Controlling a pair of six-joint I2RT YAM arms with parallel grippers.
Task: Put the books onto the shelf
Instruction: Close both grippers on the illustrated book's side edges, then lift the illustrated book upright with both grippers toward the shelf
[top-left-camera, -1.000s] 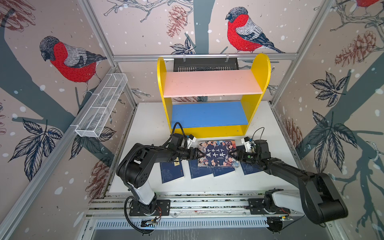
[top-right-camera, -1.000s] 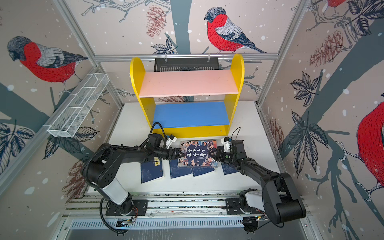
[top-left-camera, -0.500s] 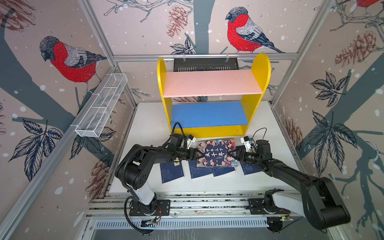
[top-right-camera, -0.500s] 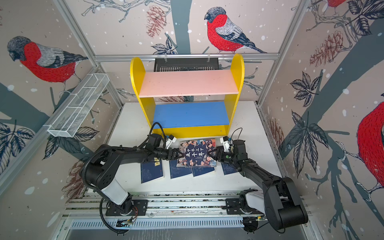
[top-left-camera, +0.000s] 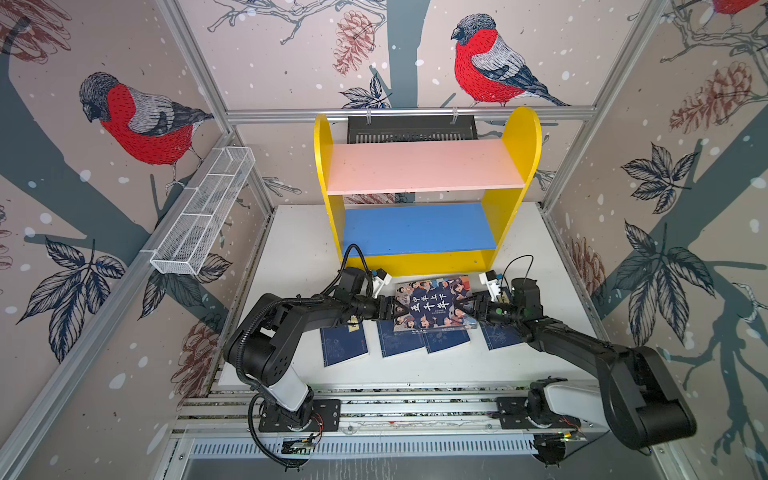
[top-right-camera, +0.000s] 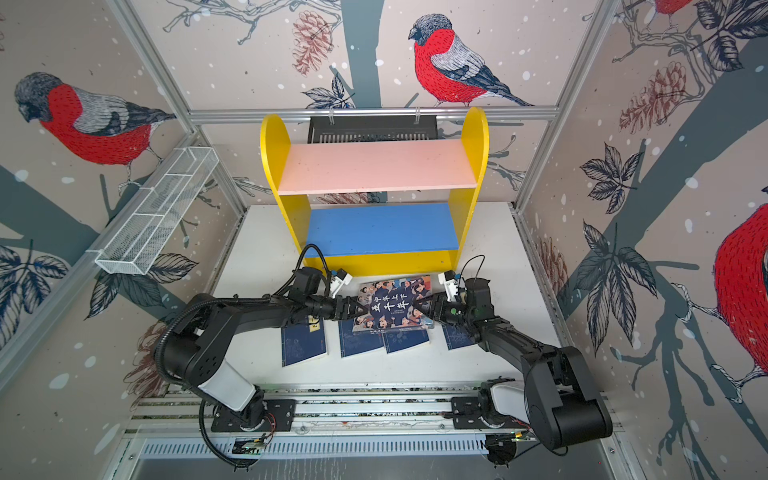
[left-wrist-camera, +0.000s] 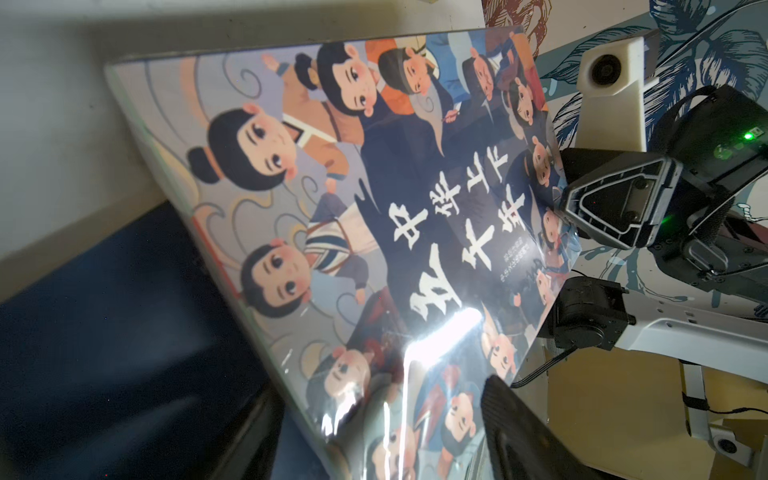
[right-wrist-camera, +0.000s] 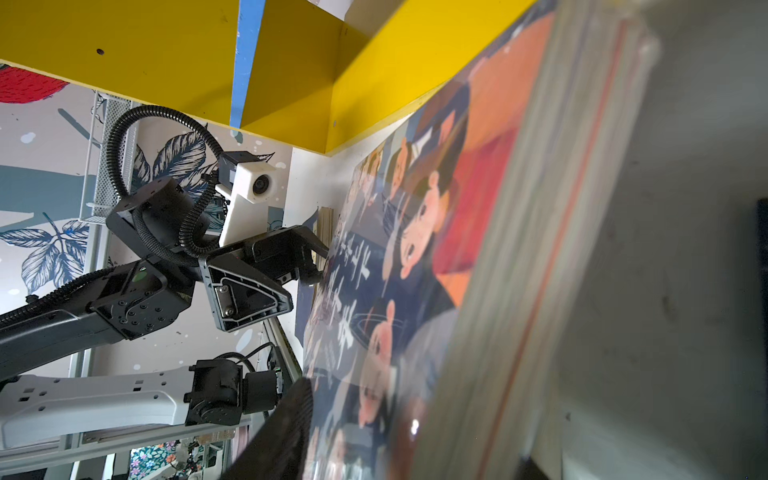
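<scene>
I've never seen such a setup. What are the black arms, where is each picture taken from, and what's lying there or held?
Two robot arms stand at a white table, each ending in a two-fingered gripper. The two wide pictures come from one overhead camera pair; the close-ups come from cameras on the wrists. The left gripper and right gripper clamp opposite edges of a thick illustrated book, over four thin navy-blue books lying flat. Behind stands the yellow shelf, both boards bare. A wire basket and black vented tray hang on the walls.
</scene>
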